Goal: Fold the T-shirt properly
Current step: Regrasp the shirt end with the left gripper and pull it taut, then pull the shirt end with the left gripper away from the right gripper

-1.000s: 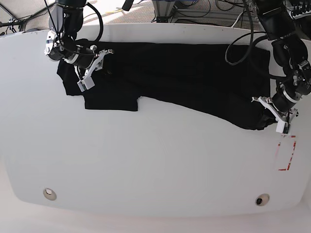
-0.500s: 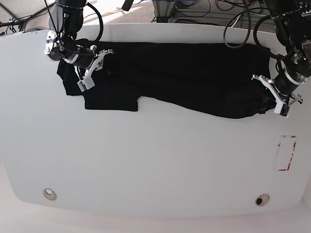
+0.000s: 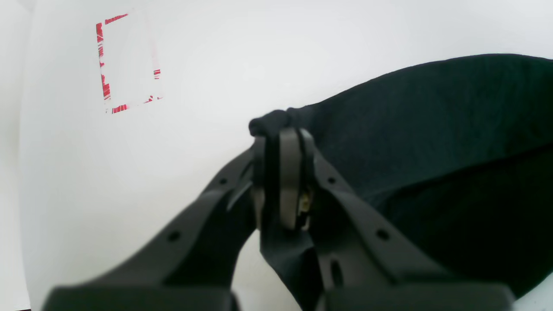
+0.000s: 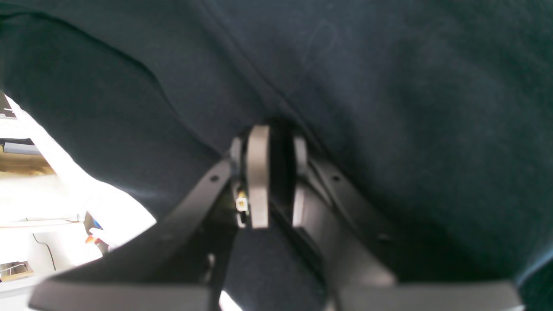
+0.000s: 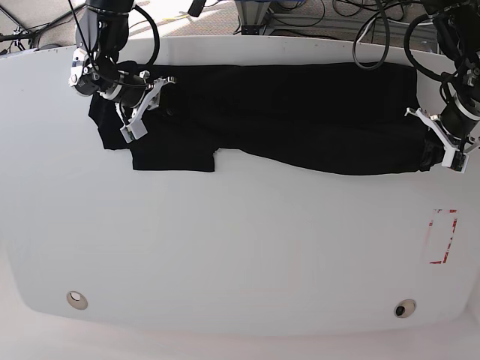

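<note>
Cloth fills the right and lower right of the left wrist view: the left tool [image 3: 281,172] has its jaws pressed together on a bunched black edge of the T-shirt [image 3: 432,129], a small knot of fabric poking out past the tips; beyond it lies the white surface [image 3: 216,65] with one red-marked rectangle [image 3: 127,62] well apart from the cloth. Right wrist view: the right tool [image 4: 271,181] is clamped on a fold of the same black fabric, jaws close with cloth between them, and shirt covers nearly the whole frame; no print visible. Base view: one T-shirt [image 5: 285,112] lies as a long black band across the far half of the surface [image 5: 225,255], right tool [image 5: 142,105] gripping it at the sleeve end, left tool [image 5: 448,139] gripping the opposite end at the far side of the frame. The near edge runs uneven and one sleeve sticks out toward the front. Judgement: a first lengthwise fold looks laid or nearly laid, not yet smoothed; sleeve tuck and crosswise folds remain. Count: one shirt, two tools, one red rectangle, two round fittings [image 5: 76,300] near the front edge.
</note>
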`<state>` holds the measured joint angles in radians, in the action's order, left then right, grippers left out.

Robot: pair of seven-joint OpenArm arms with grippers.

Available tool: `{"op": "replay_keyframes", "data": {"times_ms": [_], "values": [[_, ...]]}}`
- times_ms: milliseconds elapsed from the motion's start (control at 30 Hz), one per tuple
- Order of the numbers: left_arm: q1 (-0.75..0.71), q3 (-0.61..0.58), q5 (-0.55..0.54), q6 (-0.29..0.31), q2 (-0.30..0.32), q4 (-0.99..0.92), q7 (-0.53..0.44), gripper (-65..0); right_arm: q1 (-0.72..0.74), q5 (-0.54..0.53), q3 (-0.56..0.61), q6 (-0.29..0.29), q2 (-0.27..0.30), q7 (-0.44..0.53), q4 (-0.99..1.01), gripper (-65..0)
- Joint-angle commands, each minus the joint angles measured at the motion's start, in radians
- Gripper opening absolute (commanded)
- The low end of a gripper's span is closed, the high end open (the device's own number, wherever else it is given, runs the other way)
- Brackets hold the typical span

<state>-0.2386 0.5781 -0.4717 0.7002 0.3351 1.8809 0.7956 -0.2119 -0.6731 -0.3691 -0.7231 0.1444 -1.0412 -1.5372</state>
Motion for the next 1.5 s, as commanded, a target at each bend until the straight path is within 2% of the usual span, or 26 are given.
{"op": "replay_keyframes", "data": {"times_ms": [0, 233, 433, 667, 767, 1133, 1233, 1367, 1467], "values": [[0.008, 0.013, -0.014, -0.002, 0.015, 0.035, -0.021, -63.9, -0.007, 0.106, -0.003, 0.025, 0.010, -0.070, 0.007, -57.1], [0.026, 0.041, -0.014, -0.002, 0.015, 0.055, -0.021, -64.0, 0.027, 0.108, -0.008, 0.025, 0.014, -0.069, 0.114, -57.1], [0.022, 0.041, -0.014, -0.002, 0.057, 0.069, -0.021, -63.9, 0.033, 0.108, -0.066, 0.025, 0.019, -0.024, 0.235, -57.2], [0.008, 0.043, -0.011, -0.002, 0.065, 0.099, -0.021, -63.7, 0.045, 0.108, -0.071, 0.025, 0.039, -0.020, 0.243, -57.2], [0.000, 0.036, -0.014, -0.002, 0.098, 0.101, -0.021, -63.7, 0.059, 0.109, -0.071, 0.025, 0.041, -0.020, 0.244, -57.2], [-0.117, 0.007, -0.011, -0.002, 0.124, 0.095, -0.023, -63.3, 0.064, 0.109, -0.067, 0.025, 0.047, -0.020, 0.244, -57.2], [-0.129, -0.025, -0.009, -0.002, 0.141, 0.078, -0.023, -62.1, 0.064, 0.109, -0.067, 0.025, 0.047, -0.020, 0.244, -57.2], [-0.141, -0.105, -0.008, -0.002, 0.195, 0.033, -0.021, -57.5, 0.064, 0.109, -0.067, 0.025, 0.047, -0.020, 0.244, -57.2], [-0.141, -0.151, -0.008, -0.002, 0.221, -0.028, -0.020, -57.5, 0.064, 0.109, -0.067, 0.025, 0.045, -0.020, 0.244, -57.2]]}}
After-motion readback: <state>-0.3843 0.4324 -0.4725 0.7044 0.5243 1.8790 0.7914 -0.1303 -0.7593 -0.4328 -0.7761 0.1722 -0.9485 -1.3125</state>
